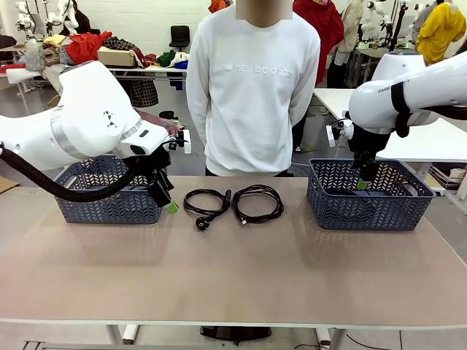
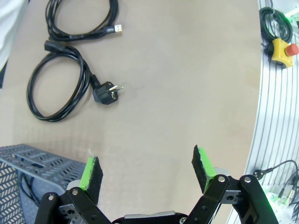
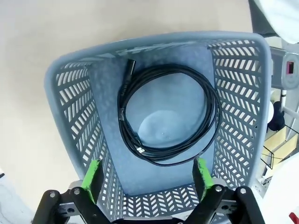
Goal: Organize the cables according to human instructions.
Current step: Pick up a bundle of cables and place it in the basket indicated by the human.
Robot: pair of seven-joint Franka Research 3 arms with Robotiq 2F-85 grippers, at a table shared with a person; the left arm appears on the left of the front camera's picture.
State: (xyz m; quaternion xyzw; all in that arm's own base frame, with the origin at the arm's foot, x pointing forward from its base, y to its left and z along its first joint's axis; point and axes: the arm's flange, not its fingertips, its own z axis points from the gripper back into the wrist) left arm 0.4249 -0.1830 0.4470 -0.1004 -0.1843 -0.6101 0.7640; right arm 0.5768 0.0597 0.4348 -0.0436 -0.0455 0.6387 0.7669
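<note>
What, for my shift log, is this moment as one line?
left hand open, beside left basket | right hand open over right basket, one cable inside | plug cable, USB cable on table

Left basket (image 1: 109, 209), right basket (image 1: 365, 211), tan table (image 1: 255, 281), person in white sweatshirt (image 1: 252, 87), yellow button (image 2: 279, 50)

cables (image 1: 206, 202): black | baskets (image 1: 350, 208): grey-blue, chevron lattice | table (image 1: 233, 277): beige | claw pads (image 2: 204, 167): green | person's sweatshirt (image 1: 252, 109): white
</note>
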